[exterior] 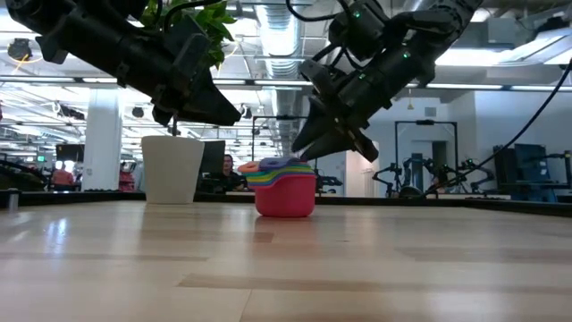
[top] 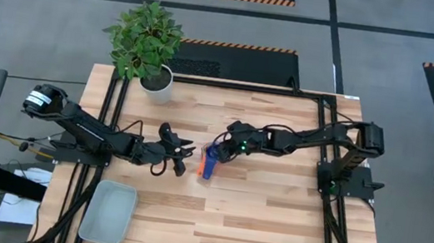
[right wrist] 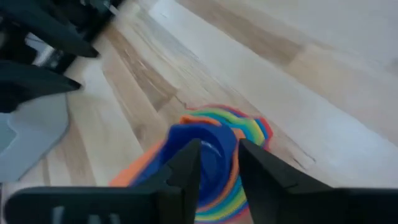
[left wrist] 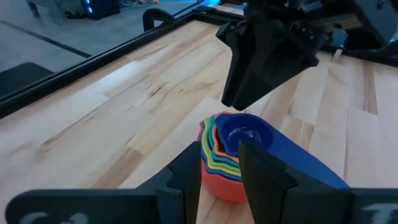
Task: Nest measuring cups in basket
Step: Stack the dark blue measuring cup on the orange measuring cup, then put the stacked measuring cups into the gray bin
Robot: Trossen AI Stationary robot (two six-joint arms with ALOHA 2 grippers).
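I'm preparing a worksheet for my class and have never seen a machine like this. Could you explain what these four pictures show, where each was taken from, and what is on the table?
This is a robot with two dark arms at a wooden table. One picture looks straight down, one looks level across the tabletop, and two come from cameras on the arms' wrists.

In the middle stands a stack of measuring cups, nested with red outermost and blue innermost. The right end effector hovers just above the stack, fingers apart, holding nothing. The left end effector waits beside the stack, partly open.

A pale basket sits empty near the table's front left corner. A potted plant stands at the back.
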